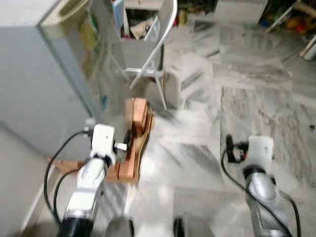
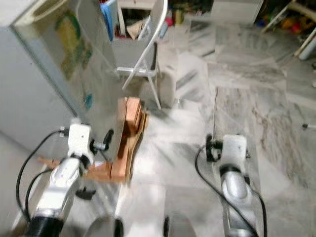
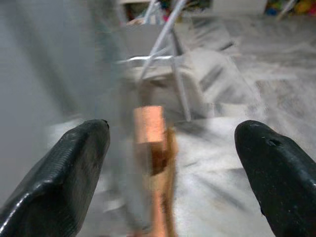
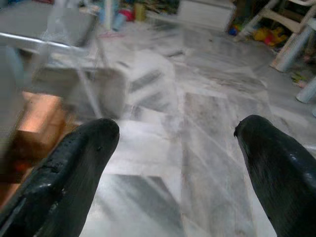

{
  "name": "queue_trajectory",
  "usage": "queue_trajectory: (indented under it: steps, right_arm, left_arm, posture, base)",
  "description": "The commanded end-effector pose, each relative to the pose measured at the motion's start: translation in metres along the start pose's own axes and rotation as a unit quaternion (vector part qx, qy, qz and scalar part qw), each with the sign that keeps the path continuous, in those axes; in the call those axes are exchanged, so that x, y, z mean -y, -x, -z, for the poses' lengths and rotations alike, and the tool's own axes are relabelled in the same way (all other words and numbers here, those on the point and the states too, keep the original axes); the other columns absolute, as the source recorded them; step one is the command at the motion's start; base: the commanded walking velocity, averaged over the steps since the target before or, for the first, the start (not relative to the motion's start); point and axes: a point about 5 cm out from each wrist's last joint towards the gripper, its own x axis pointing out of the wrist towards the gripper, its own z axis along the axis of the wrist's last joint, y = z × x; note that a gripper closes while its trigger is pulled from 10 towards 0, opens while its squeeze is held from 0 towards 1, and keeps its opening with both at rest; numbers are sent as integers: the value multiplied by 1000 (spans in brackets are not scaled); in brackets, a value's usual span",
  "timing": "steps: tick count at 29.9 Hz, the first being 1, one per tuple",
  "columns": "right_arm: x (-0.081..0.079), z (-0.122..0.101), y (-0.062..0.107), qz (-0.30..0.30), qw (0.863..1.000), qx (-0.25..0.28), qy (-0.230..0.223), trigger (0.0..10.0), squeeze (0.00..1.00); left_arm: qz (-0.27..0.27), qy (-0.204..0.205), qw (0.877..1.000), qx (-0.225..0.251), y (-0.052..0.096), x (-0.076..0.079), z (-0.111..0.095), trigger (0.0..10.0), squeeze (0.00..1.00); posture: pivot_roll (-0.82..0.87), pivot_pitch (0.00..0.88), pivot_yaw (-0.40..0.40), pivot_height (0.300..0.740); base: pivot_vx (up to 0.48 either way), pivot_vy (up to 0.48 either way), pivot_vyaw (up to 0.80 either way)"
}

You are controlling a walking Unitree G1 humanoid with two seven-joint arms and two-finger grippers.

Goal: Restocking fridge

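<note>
A tall grey fridge [image 1: 44,89] stands at my left, its shiny door facing the room. It rests on a wooden stand [image 1: 136,133] that juts out onto the floor. My left gripper [image 3: 173,133] is open and empty, pointing along the fridge's door at the wooden stand. The left arm's wrist [image 1: 102,140] is close beside the fridge's lower corner. My right gripper [image 4: 177,128] is open too, with nothing between its fingers [image 4: 276,168], and hangs over bare marble floor. The right wrist [image 1: 259,150] is well away from the fridge. The picture is blurred.
A white folding chair [image 1: 155,44] stands just beyond the wooden stand, with oddments [image 1: 140,29] behind it. Coloured toys [image 4: 269,34] and white furniture [image 4: 205,12] line the far wall. Open marble floor [image 1: 256,98] stretches ahead and to the right.
</note>
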Motion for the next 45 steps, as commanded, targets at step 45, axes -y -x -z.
queue_trajectory:
  steps: [45]
  right_arm:
    - [3, -8, 28, -24, 1000, -10, 13, 10000, 0]
  left_arm:
    - [-91, 43, 992, 71, -84, -24, -60, 10000, 0]
  posture:
    - [-114, 171, -11, 740]
  base:
    - [0, 0, 0]
